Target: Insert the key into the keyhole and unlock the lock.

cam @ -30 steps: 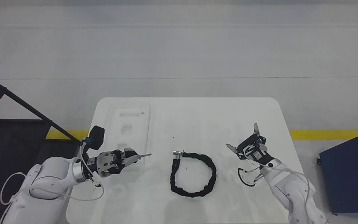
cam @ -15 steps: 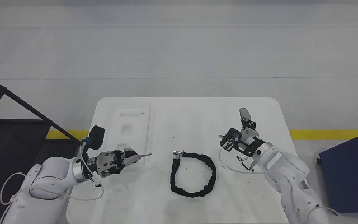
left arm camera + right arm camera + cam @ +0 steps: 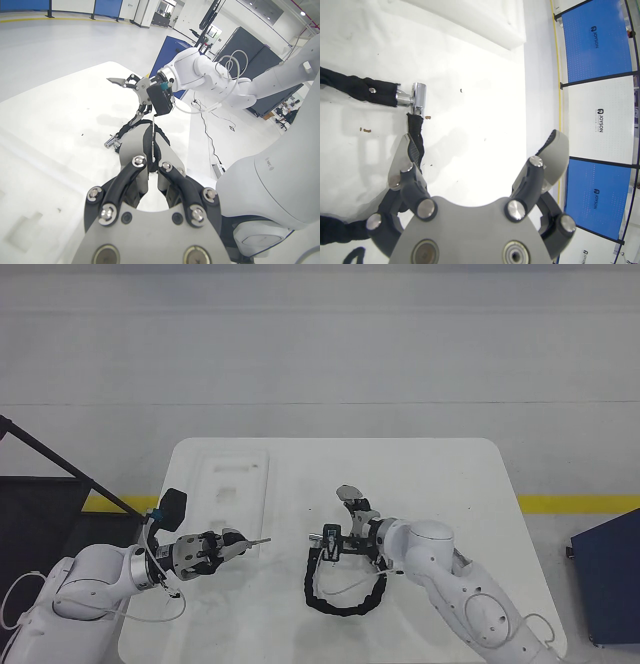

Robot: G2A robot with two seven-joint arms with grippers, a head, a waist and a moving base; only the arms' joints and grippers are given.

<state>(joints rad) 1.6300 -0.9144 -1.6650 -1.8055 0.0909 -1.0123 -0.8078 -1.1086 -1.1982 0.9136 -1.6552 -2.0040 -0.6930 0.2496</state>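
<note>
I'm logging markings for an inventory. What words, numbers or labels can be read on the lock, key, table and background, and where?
lock: no text, on chrome head or black sleeve.
key, in the left end effector: too small to read.
table: none.
panels, behind the table: a brand logo, not quoted here.

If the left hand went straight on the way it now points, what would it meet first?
Probably the right hand, in line with the key held in the left hand; the lock's chrome head lies lower, on the table. Height is unclear, so the key may pass above.
</note>
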